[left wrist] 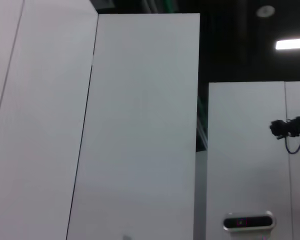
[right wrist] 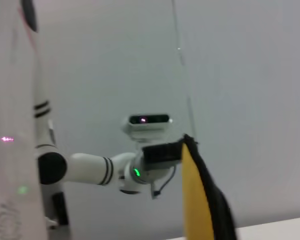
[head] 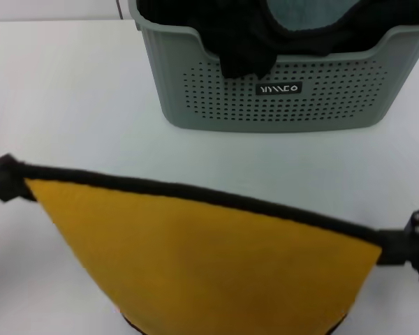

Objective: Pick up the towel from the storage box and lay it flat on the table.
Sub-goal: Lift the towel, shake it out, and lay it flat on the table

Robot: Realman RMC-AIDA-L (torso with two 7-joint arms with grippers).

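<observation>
The towel (head: 209, 265) hangs soft and light above the tabletop (head: 70, 105), stretched by its top corners between the left gripper (head: 5, 180) and right gripper (head: 403, 243), jaws clamped; corners remain the best hold.

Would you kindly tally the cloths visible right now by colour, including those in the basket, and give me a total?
Mustard-yellow: 1, the towel, held stretched above the table between the left gripper and the right gripper.
Black: 1, the black cloth draped over the storage box rim.
Grey-teal: 1, the grey-teal cloth inside the box.
Total: 3 cloths.
</observation>
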